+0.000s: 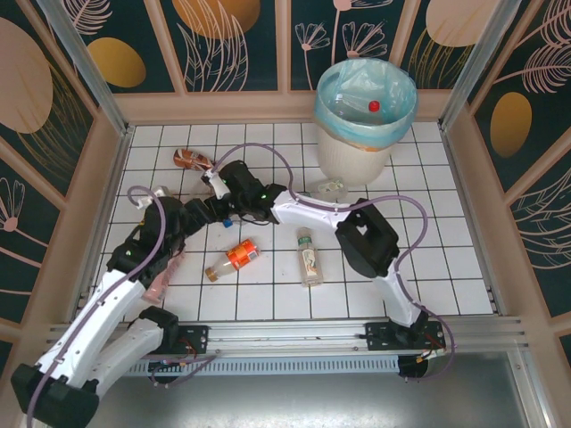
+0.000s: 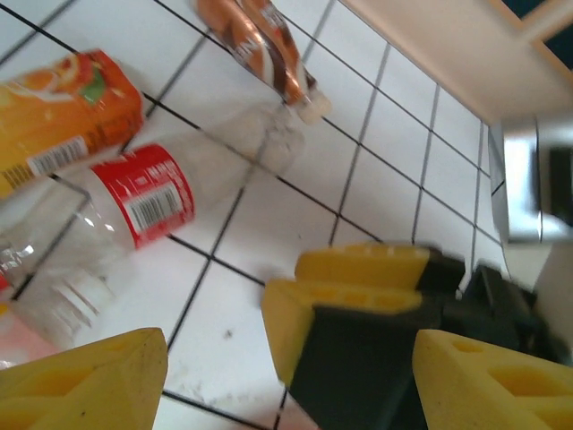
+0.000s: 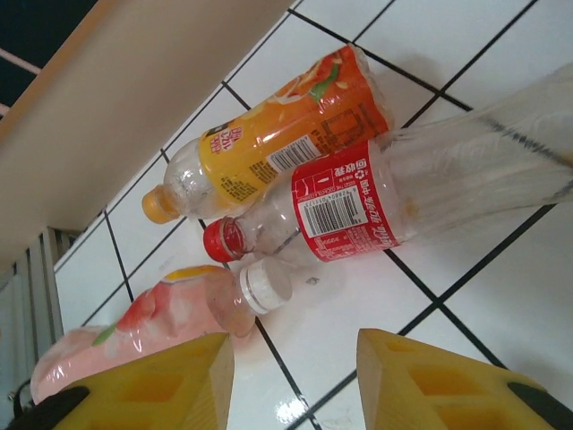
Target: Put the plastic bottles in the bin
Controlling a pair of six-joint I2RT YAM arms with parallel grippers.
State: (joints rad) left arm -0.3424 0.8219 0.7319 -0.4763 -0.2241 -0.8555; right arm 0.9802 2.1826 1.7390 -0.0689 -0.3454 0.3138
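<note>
Well, the left gripper [image 2: 286, 354] and the right gripper [image 3: 294, 349] both had their fingers spread apart, holding nothing. Three plastic bottles [image 3: 345, 210] lay side by side on the tiles [image 3: 501, 296]. Another bottle [image 1: 374, 106] sat in the bin [image 1: 357, 147].

You've got yellow right pincer pads [image 3: 152, 385], red-label bottle [image 3: 345, 210], orange-label bottle [image 3: 269, 134], pink bottle [image 3: 152, 331], white dark-gridded bench [image 3: 501, 305], white bin [image 1: 352, 159] with light-blue liner.

at least eight plastic bottles [image 1: 310, 257], one white bin [image 1: 352, 156], two robot arms [image 1: 366, 236]
</note>
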